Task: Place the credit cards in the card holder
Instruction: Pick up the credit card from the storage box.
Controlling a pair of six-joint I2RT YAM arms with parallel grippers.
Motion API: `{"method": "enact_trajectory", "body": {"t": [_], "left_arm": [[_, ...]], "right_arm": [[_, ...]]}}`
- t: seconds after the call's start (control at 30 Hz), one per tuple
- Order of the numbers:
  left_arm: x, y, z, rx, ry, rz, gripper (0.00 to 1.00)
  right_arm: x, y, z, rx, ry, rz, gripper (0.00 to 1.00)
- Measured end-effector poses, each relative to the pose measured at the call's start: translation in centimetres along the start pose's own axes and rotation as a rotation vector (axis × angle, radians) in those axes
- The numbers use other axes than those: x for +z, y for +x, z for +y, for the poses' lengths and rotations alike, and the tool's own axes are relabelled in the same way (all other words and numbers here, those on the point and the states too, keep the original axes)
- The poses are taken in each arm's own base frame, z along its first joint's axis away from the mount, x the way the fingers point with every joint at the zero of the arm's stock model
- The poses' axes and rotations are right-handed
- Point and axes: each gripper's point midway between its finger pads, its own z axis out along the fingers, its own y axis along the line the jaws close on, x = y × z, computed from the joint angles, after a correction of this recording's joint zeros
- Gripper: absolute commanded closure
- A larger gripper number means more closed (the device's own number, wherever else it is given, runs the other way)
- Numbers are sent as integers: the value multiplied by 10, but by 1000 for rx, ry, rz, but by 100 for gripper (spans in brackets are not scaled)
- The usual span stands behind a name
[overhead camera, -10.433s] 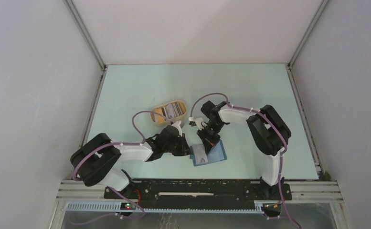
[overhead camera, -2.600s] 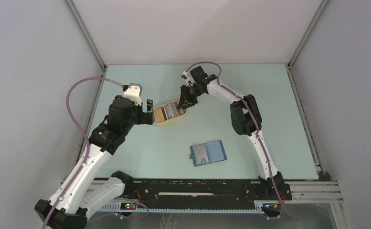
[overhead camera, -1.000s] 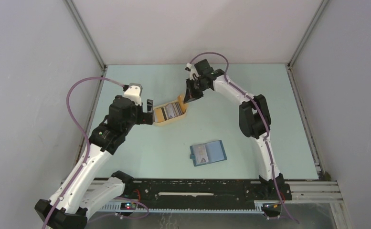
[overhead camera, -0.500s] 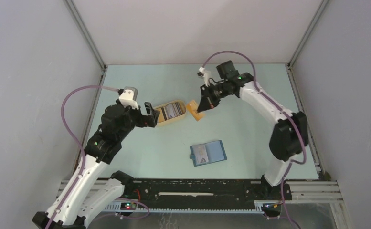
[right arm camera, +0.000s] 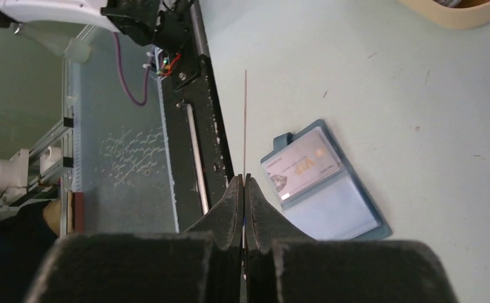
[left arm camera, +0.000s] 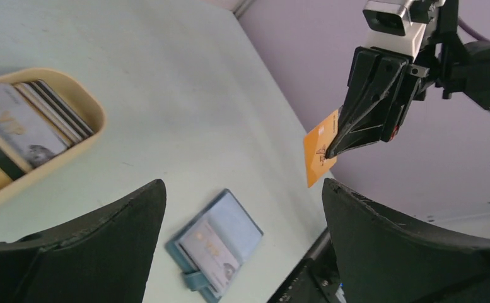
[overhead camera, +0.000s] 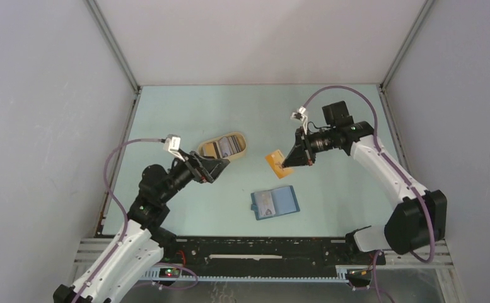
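The card holder (overhead camera: 275, 202) lies open and flat on the pale green worktop (overhead camera: 343, 189). It is a teal folding wallet with lighter blue pockets. A pale card (right arm camera: 302, 167) sits in one half, and the other half shows only its smooth pocket.

Just beyond the card holder, on the side away from the arm bases, an orange card (overhead camera: 277, 162) hangs clear of the worktop. The right end effector (overhead camera: 287, 161) pinches it by one edge, its black fingers pressed tight together on it. The right wrist view shows this card edge-on as a thin line.

Farther beyond the card holder and to its left stands a tan oval tray (overhead camera: 245, 150) with the other cards (overhead camera: 228, 146) packed side by side in it, grey, dark and pale. To the left of the card holder, nearer than the tray, the left end effector (overhead camera: 220, 165) hovers with its fingers spread wide and gripping nothing.

Open worktop stretches to the right of the card holder as far as the metal-framed edge. The black rail (overhead camera: 261, 249) carrying the arm bases runs along the holder's near side.
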Motion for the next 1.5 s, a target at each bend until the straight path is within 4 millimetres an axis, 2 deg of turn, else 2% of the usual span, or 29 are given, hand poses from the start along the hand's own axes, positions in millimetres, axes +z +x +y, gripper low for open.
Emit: {"method": "enact_trajectory", "body": {"t": [0.17,0.3,0.4,0.7,0.87,1.13,1.5], "left_arm": [[3,18,-15,-56,90,14,2],[7,34,-29,-65,158,43,3],[11,42,-35,-71,192,58,3],[27,69,-30,-101,193,104,6],[35,77,-27,-136,191,110,12],[50,90,-25,-204,193,132,27],[60,109,-32,-268,229,172,34]], "right_arm": [[-6,13,19,-46,-66,-63,100],[0,35,22,-17,-127,-59,100],[2,44,24,9,-159,-54,100],[11,45,17,83,-224,-54,100],[16,47,11,138,-243,-47,100],[19,46,9,171,-270,-50,100],[23,48,3,226,-287,-42,100]]}}
